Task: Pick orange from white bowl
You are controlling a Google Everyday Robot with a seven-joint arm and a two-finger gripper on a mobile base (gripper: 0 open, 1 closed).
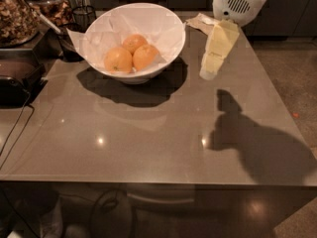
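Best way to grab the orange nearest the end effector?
Take the orange across its widest middle, from straight above, probably. The sloping wall of the bowl rises beside it and another orange sits against it, so the sides are shut off. The end effector is outside the bowl, to its right in view.

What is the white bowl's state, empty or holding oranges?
Holding oranges: three oranges sit inside the white bowl on crinkled paper. The gripper hangs beside the bowl, outside it, over the table.
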